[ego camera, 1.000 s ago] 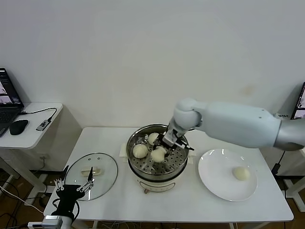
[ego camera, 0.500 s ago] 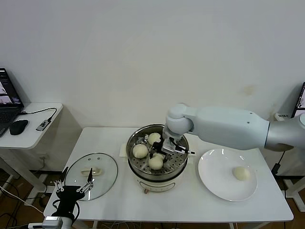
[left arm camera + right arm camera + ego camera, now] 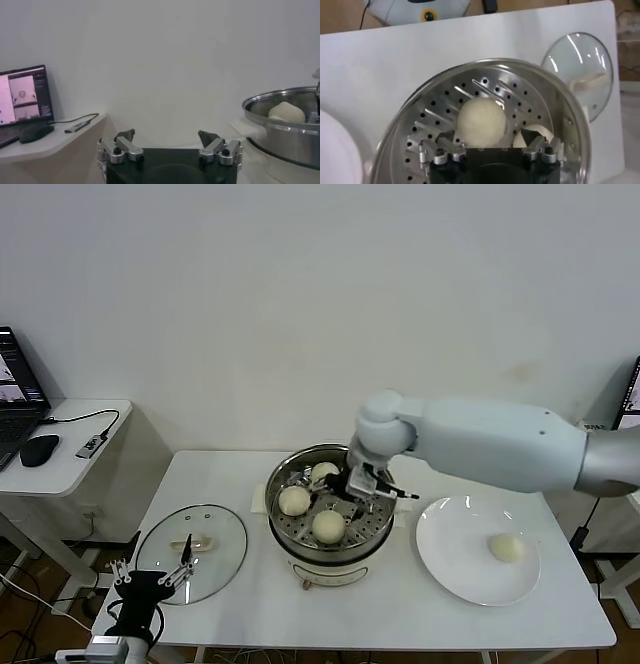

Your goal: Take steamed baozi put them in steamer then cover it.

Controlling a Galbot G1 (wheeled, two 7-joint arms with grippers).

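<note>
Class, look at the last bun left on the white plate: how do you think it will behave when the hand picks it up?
The bun looks smooth and rounded, so it may roll on the flat plate if nudged. Its soft, doughy look suggests it would dent under a tight squeeze. It seems small and probably light, like the buns already in the steamer, which the open right hand hovers above.

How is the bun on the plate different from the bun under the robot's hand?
The bun on the plate lies alone; the bun under the right gripper shares the steamer with two others. The first sits on flat white china, the second on a steel tray with holes. Both are round, smooth and cream-white.
</note>
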